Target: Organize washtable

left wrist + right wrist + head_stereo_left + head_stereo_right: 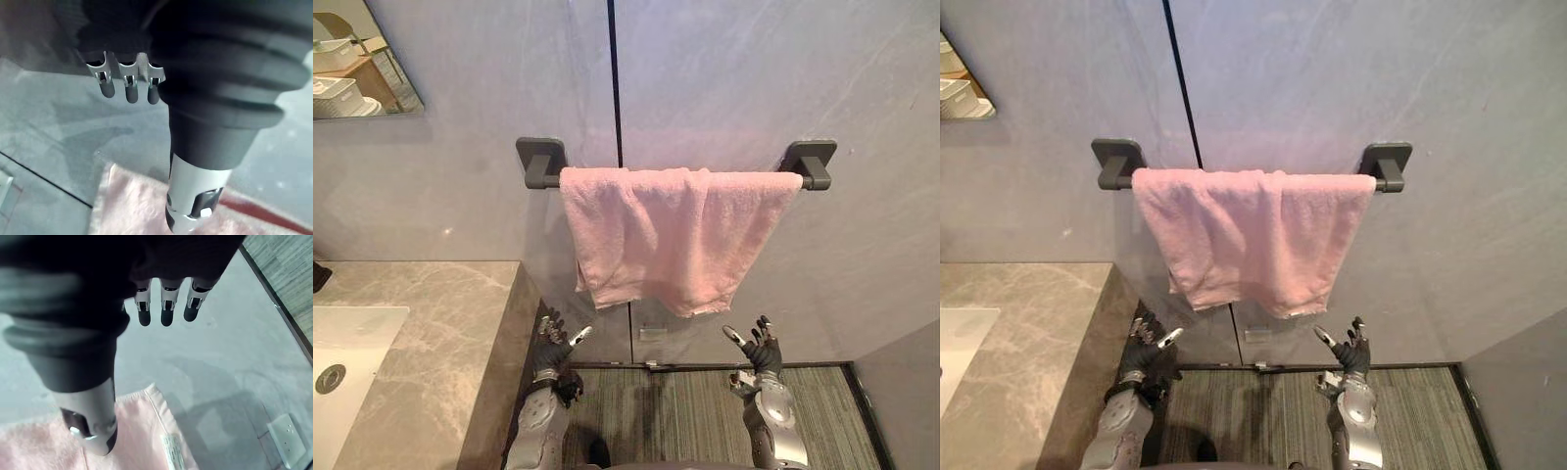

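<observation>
Towel [675, 235]: pink, draped over the wall bar [808, 164], centre frame, lower edge uneven.
Left hand [551, 345], right hand [762, 349]: lower frame beneath the towel, fingers spread, both empty.
Counter [431, 323]: lower left.
Judged: hanging done; straightening possibly left.

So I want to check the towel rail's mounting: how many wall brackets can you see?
2. The left bracket sits on the wall just past the towel's left edge, and the right bracket just past its right edge. None looks hidden.
</observation>
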Tool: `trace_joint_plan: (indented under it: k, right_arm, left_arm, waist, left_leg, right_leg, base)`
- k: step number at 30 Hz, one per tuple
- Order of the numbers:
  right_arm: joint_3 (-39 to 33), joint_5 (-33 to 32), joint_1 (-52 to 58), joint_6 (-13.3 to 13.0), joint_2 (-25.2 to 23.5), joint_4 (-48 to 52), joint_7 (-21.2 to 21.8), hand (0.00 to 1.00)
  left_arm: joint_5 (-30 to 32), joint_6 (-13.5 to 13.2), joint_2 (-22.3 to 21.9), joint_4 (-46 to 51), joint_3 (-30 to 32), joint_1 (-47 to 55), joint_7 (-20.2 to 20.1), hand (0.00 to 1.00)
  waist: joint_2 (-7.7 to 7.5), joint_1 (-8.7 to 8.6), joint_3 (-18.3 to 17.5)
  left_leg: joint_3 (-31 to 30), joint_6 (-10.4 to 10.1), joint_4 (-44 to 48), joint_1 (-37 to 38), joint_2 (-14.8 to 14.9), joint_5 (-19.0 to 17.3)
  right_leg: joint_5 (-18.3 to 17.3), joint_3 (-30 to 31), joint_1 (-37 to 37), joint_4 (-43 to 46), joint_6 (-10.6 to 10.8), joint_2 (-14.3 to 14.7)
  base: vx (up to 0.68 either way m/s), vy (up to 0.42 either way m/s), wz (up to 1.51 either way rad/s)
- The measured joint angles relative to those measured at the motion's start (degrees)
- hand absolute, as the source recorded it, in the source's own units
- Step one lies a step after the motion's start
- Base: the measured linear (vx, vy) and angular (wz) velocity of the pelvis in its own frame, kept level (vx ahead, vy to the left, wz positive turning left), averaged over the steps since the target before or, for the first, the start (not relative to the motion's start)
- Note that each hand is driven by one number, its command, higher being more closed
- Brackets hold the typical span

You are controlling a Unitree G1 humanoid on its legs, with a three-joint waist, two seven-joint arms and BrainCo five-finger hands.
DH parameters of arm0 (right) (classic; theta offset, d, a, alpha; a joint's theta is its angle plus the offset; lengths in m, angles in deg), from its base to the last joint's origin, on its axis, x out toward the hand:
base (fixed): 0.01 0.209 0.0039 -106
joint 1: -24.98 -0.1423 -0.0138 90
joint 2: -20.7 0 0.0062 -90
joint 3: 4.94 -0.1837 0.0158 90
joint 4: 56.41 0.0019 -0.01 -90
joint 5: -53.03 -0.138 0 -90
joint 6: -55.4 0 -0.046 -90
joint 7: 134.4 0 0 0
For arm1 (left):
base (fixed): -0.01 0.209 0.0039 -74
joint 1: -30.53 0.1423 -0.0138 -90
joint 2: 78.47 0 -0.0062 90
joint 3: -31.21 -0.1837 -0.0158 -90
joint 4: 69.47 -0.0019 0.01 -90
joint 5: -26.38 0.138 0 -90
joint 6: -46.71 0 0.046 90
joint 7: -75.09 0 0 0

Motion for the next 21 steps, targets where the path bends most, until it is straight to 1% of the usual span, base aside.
trace_joint_plan:
  k: [4,7,12,16,17,19,21]
  right_arm:
    - [-2.73,1.30,1.63,-0.03,0.00,6.40,-1.40,0.00]
    - [-4.33,3.52,3.55,-0.05,-0.24,14.07,-2.91,0.00]
    - [-7.86,6.69,3.87,-0.67,-0.31,27.48,-5.09,0.00]
    - [-9.17,7.59,3.26,-2.31,-0.19,37.35,-5.71,0.00]
    - [-9.19,7.82,2.84,-3.42,-0.09,39.91,-5.57,0.00]
    - [-9.14,7.88,1.62,-4.49,-0.17,43.29,-5.40,0.00]
    - [-8.13,7.86,-0.96,-6.42,0.10,47.85,-3.98,0.00]
  left_arm:
    - [0.08,-0.38,-1.49,6.86,3.05,1.95,1.32,0.00]
    - [0.41,-0.48,-2.82,13.47,4.73,2.86,2.51,0.00]
    - [2.51,-2.99,-4.89,25.84,7.83,4.23,5.62,0.00]
    - [2.55,-5.12,-5.23,34.98,10.52,4.66,7.33,0.00]
    - [3.04,-5.69,-5.21,37.93,11.38,4.61,7.41,0.00]
    - [3.90,-6.78,-5.18,41.46,12.19,4.51,7.41,0.00]
    - [5.13,-7.88,-4.70,45.94,12.39,3.49,7.38,0.00]
  waist:
    - [0.24,-0.02,0.15]
    - [0.35,-0.03,0.22]
    - [0.59,-0.14,0.56]
    - [0.58,-0.14,0.86]
    - [0.57,-0.13,0.86]
    - [0.57,-0.15,0.86]
    - [0.48,-0.14,0.87]
  left_leg:
    - [0.41,0.10,0.00,0.34,-0.05,-0.09]
    - [0.49,0.10,0.01,0.48,-0.04,-0.09]
    - [0.78,0.16,0.00,1.39,-0.05,-0.13]
    - [0.69,0.17,0.01,1.93,-0.08,-0.12]
    - [0.69,0.18,0.01,2.04,-0.09,-0.11]
    - [0.68,0.19,0.03,2.27,-0.14,-0.10]
    - [0.57,0.20,0.23,2.95,-0.21,-0.10]
  right_leg:
    - [-0.09,0.38,-0.01,0.32,0.13,-0.10]
    - [-0.11,0.46,-0.02,0.52,0.16,-0.10]
    - [-0.17,0.76,0.54,0.90,0.24,-0.17]
    - [-0.30,0.74,1.00,1.11,0.28,-0.19]
    - [-0.29,0.75,1.06,1.18,0.28,-0.20]
    - [-0.29,0.73,1.30,1.20,0.29,-0.25]
    - [-0.29,0.65,2.01,1.19,0.29,-0.31]
  base:
    - [0.00,0.000,-0.05]
    - [0.00,-0.001,-0.01]
    - [-0.02,0.001,-0.03]
    - [-0.01,0.000,0.00]
    - [0.00,0.000,0.00]
    - [0.00,0.000,0.00]
    - [0.00,0.000,0.00]
